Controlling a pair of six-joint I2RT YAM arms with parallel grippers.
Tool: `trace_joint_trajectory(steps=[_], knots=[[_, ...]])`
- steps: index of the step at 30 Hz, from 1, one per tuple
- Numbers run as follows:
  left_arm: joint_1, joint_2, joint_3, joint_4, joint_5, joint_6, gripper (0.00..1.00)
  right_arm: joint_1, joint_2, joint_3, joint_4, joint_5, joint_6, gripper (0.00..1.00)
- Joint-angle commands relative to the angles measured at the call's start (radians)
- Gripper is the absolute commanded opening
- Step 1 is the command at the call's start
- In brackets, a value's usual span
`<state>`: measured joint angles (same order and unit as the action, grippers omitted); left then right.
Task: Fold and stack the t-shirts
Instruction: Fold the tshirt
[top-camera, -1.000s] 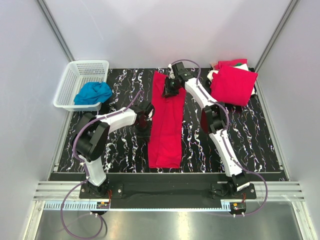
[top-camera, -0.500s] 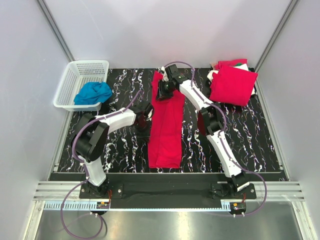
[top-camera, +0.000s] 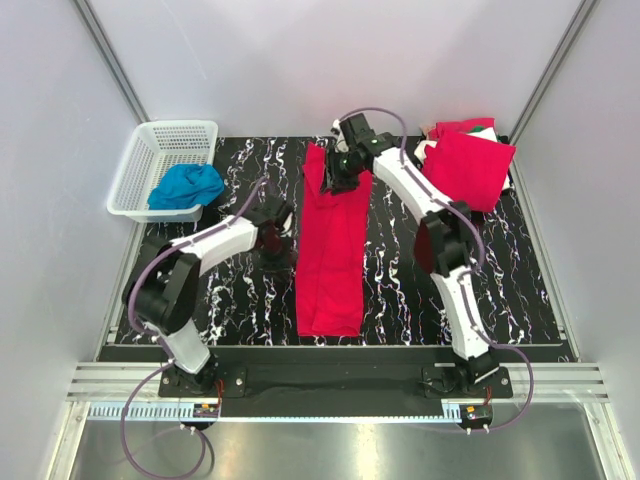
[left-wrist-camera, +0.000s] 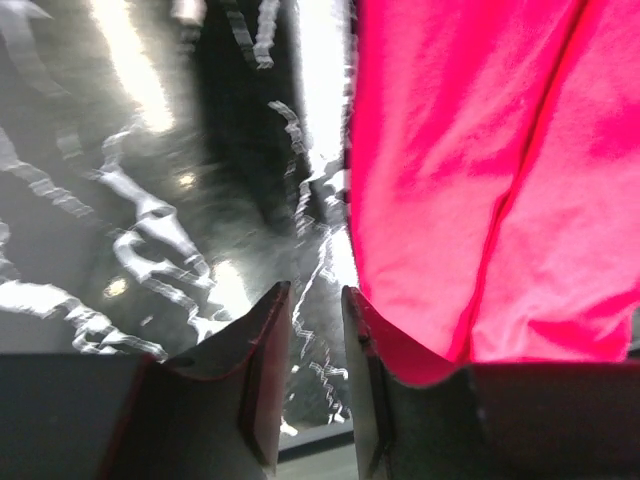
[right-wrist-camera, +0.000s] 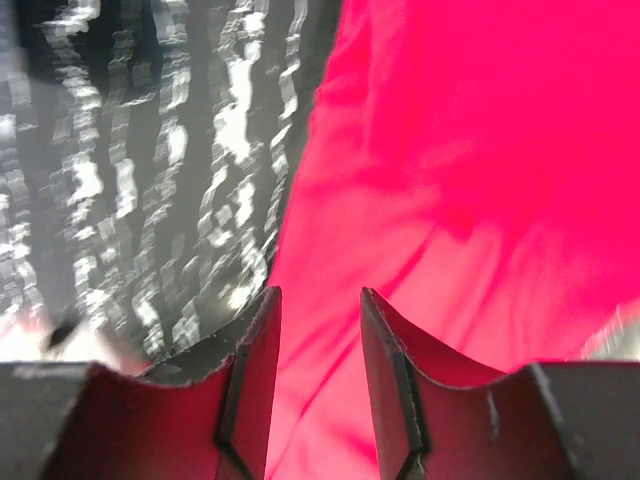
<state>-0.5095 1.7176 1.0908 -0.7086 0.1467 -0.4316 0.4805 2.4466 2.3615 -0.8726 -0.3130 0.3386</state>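
Observation:
A red t-shirt (top-camera: 333, 250) lies folded into a long narrow strip down the middle of the black marbled table (top-camera: 230, 300). A pile of red t-shirts (top-camera: 465, 168) lies at the back right, with white and green (top-camera: 485, 130) showing at its far edge. My right gripper (top-camera: 342, 172) hovers over the strip's far end, open, with red fabric (right-wrist-camera: 470, 150) below its fingers (right-wrist-camera: 255, 350). My left gripper (top-camera: 274, 228) is just left of the strip's left edge, jaws slightly apart and empty over bare table, with the shirt (left-wrist-camera: 480, 170) to its right.
A white plastic basket (top-camera: 140, 165) holding a blue cloth (top-camera: 187, 186) stands at the back left corner. Grey walls enclose the table on three sides. The arm bases sit on the rail at the near edge.
My right gripper swung left over the strip's far end, then back to the right. My left gripper drew a little left, away from the strip's edge. The shirt has not visibly moved.

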Motion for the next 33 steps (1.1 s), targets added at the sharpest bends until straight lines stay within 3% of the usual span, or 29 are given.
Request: trace_joint_trajectory(steps=[1,4,11,20,26,33], knots=[[0.037,-0.114,-0.011,-0.023,0.033,0.037,0.33,0.033,-0.3,-0.148,-0.048,0.052,0.052,0.45],[0.049,-0.173,-0.043,-0.023,0.048,0.024,0.36,0.082,-0.457,-0.351,-0.045,0.146,0.104,0.46],[0.051,-0.248,-0.117,0.004,0.171,0.004,0.38,0.156,-0.744,-0.772,-0.045,0.149,0.293,0.47],[0.054,-0.372,-0.197,-0.054,0.202,-0.038,0.41,0.184,-0.978,-0.985,-0.123,0.173,0.353,0.48],[0.042,-0.404,-0.193,-0.081,0.214,-0.098,0.43,0.207,-1.095,-1.168,-0.089,0.084,0.361,0.48],[-0.102,-0.414,-0.164,-0.074,0.166,-0.18,0.44,0.279,-1.152,-1.337,0.014,0.016,0.445,0.48]])
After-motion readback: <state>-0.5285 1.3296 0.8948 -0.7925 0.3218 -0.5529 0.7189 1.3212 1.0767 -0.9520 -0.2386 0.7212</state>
